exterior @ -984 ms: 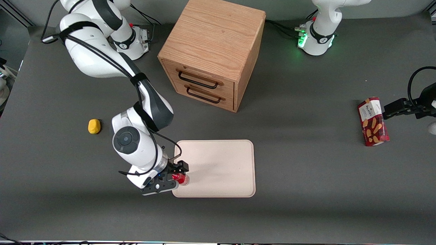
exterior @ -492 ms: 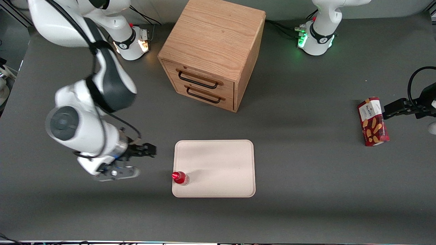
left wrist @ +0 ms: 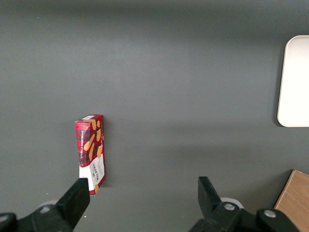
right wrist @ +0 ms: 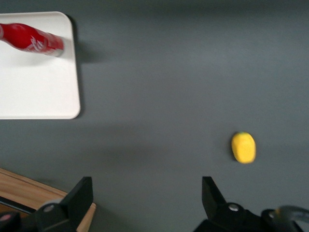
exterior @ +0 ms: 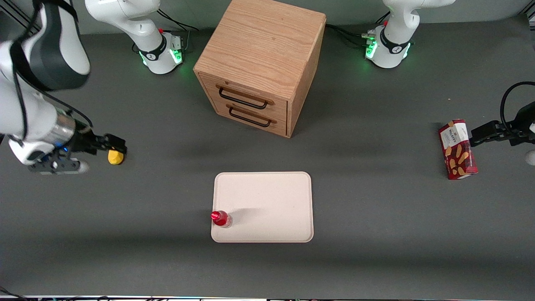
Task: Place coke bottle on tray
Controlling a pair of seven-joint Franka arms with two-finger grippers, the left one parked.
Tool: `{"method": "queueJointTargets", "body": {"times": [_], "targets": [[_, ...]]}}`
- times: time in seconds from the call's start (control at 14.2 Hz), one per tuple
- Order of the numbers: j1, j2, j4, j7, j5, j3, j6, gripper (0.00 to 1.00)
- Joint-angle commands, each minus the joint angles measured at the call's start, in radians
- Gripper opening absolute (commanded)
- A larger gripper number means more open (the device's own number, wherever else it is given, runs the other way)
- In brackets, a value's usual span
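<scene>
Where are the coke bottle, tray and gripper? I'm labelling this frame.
coke bottle [exterior: 220, 218]: front view, red body.
tray [exterior: 271, 200]: front view, bare middle.
gripper [exterior: 100, 155]: front view, between its open fingertips, raised beside the yellow object [exterior: 115, 157].

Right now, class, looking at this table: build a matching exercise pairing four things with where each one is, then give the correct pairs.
Things:
1. coke bottle
2. biscuit box
3. yellow object
4. gripper

Places:
A. toward the parked arm's end of the table
B. open, above the table beside the yellow object
C. upright at a corner of the tray
D. on the table toward the working arm's end

Pairs: 1-C, 2-A, 3-D, 4-B
</scene>
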Motion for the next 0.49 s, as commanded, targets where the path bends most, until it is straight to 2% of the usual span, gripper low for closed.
{"method": "queueJointTargets", "body": {"times": [0.0,0.42], "targets": [[0.015,-0.087,-0.070,-0.013,-0.066,-0.028,-0.011,1.00],[0.012,-0.015,0.020,-0.007,-0.074,-0.041,-0.014,1.00]]}}
